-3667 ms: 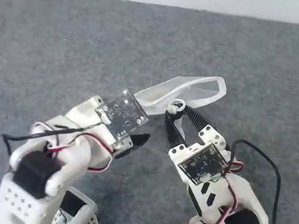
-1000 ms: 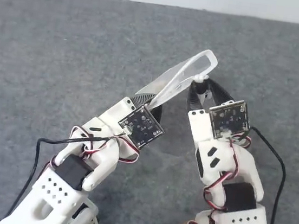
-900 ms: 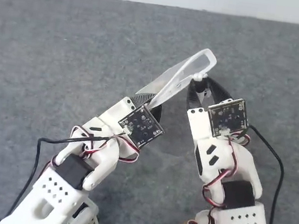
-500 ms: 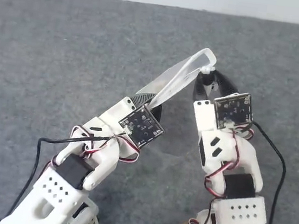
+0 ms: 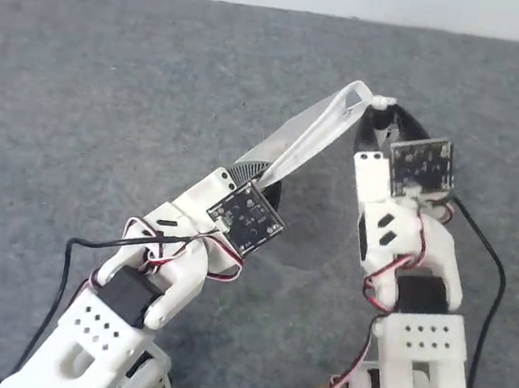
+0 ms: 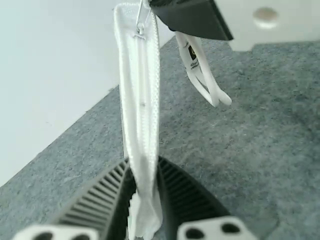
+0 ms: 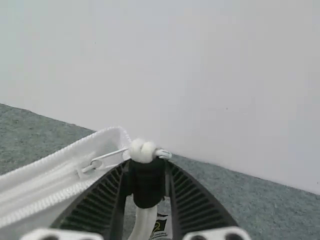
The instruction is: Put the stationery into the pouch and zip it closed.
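Right tool (image 5: 377,111) farther along pouch (image 5: 310,140)

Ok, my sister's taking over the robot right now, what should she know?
Left gripper: shut on the near end of the pouch.
Right gripper: shut on the zip pull at the pouch's far end.
Pouch: stretched between the two grippers, up off the grey table.
Done: the zip looks closed along its length, with the slider at the far end.
Left: check that the last bit is shut, then probably set it down and let go.
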